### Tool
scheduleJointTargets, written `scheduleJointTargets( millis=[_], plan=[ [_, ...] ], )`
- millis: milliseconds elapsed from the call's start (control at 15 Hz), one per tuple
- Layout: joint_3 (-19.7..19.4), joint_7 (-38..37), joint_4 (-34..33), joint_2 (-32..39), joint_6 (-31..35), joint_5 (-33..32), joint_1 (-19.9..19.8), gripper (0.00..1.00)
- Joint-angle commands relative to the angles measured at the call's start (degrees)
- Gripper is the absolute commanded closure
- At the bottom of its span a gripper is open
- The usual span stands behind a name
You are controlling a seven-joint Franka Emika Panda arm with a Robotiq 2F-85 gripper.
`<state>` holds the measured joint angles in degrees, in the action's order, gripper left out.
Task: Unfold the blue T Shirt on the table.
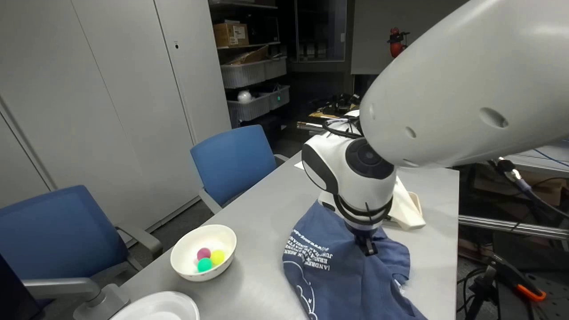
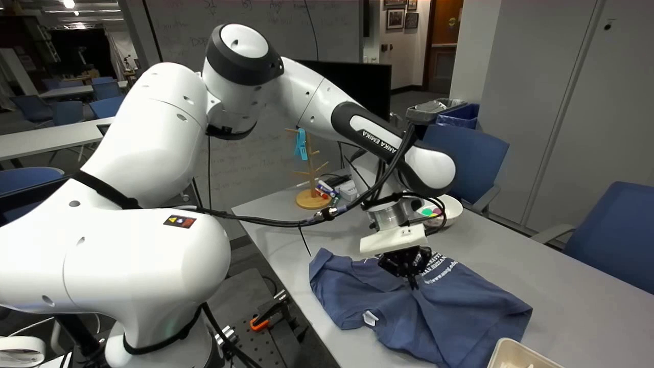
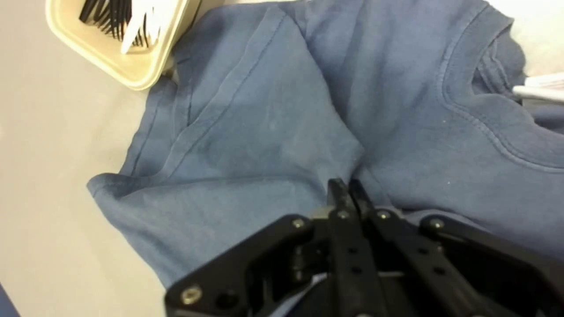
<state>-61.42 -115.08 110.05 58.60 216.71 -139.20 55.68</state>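
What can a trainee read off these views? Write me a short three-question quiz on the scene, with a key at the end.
1. True or false: in the wrist view, folds in the blue T-shirt run up to the end effector.

2. Multiple choice: how many balls show in the bowl?
a) two
b) three
c) five

3. Fill in the blank: in the wrist view, black ____ lie in the cream container.

Key: 1 true; 2 b; 3 forks.
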Motion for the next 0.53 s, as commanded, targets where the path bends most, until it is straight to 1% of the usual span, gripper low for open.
scheduleJointTargets(
  millis=[0,67,267,467],
  plan=[
    [-1.14,1.09,-3.30,1.43,5.03,-2.31,0.41,0.71],
    [-0.53,1.01,-3.75,1.43,5.86,-2.45,-0.12,0.65],
    [0.84,0.31,-4.23,1.95,7.80,-2.32,-1.19,0.41],
    [1.44,-0.83,-4.22,2.68,7.88,-1.95,-1.75,0.19]
  ],
)
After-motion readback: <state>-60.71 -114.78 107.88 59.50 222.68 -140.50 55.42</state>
